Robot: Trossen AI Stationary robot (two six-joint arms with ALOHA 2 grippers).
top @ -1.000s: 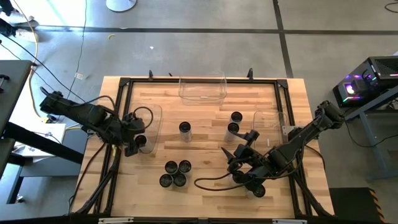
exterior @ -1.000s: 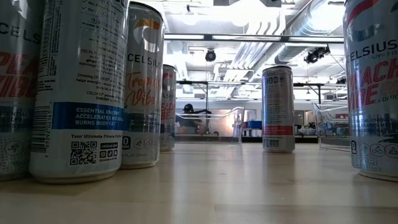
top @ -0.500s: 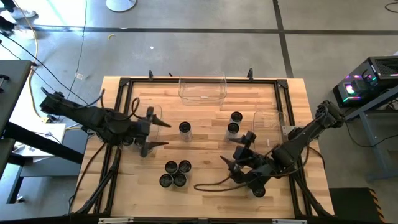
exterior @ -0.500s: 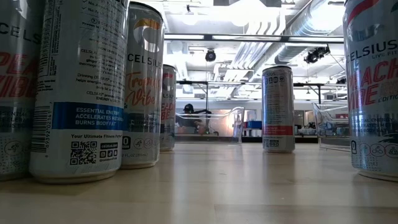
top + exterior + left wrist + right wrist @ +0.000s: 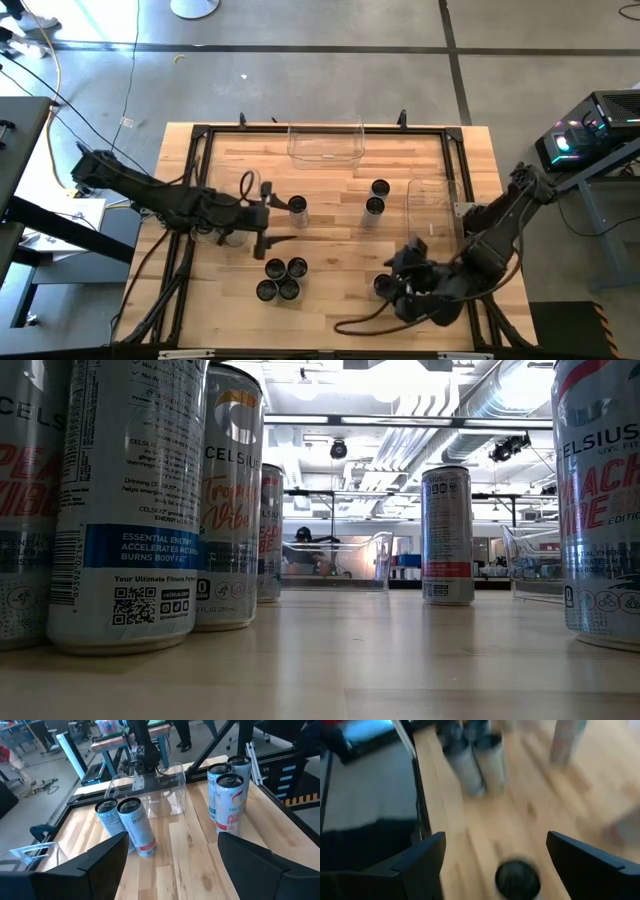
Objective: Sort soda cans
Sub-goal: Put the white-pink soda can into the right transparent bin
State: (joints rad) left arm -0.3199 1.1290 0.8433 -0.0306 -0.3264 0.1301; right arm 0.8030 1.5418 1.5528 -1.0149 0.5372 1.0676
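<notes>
Soda cans (image 5: 275, 268) are mostly unsorted, so you have most of the job ahead of you. Across the views you can count 10 standing loose on the wooden table (image 5: 330, 235):

- 4 in a tight cluster near the front edge
- a pair (image 5: 379, 188) just beside the right bin (image 5: 430, 185)
- 1 lone can (image 5: 297, 205) near the middle
- 3 cans at the front right

The far bin (image 5: 325, 155) and the right bin both look empty. The left bin (image 5: 250, 176) is largely hidden under the left arm, so you cannot tell what it holds.

Your left gripper (image 5: 271, 214) sits high over the table, just beside the lone can. Its jaws are spread wide, they point past that can toward the right bin and they hold nothing. Your right gripper (image 5: 495, 842) hangs over one of the front cans, whose dark top shows between the fingers in the right wrist view. These jaws are also spread wide and empty.

Both arms look poised to pick, so the step in hand is probably a reach for each nearby can. After that, 8 loose cans would be left to place.
</notes>
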